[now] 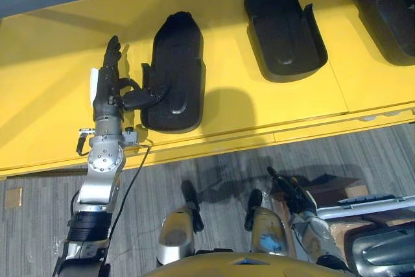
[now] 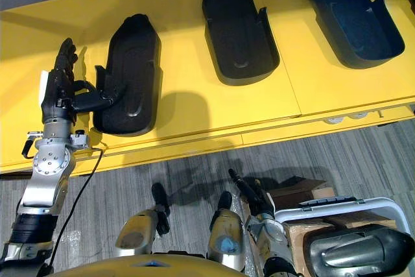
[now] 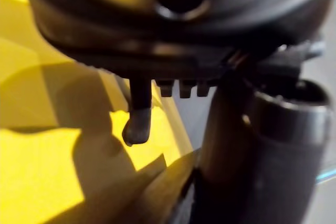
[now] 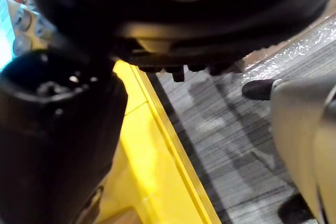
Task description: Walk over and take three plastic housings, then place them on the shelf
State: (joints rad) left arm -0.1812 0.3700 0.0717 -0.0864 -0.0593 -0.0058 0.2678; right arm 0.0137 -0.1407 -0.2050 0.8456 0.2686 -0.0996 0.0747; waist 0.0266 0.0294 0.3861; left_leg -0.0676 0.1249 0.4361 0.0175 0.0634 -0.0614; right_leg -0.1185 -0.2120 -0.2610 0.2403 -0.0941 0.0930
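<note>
Our left robot hand (image 1: 107, 87) lies flat, fingers straight, on the yellow shelf (image 1: 52, 63), thumb touching the rim of the black plastic housing (image 1: 175, 63). A second black housing (image 1: 282, 24) and a third black housing (image 2: 353, 17) lie to its right. Our right robot hand (image 2: 254, 205) hangs low, fingers loose.

No lettering, number, label or sign can be read anywhere here. The black moulded plastic housings (image 2: 237, 27) show plain dark surfaces, and the yellow shelf (image 2: 305, 89) they lie on is unmarked as far as can be seen.
</note>
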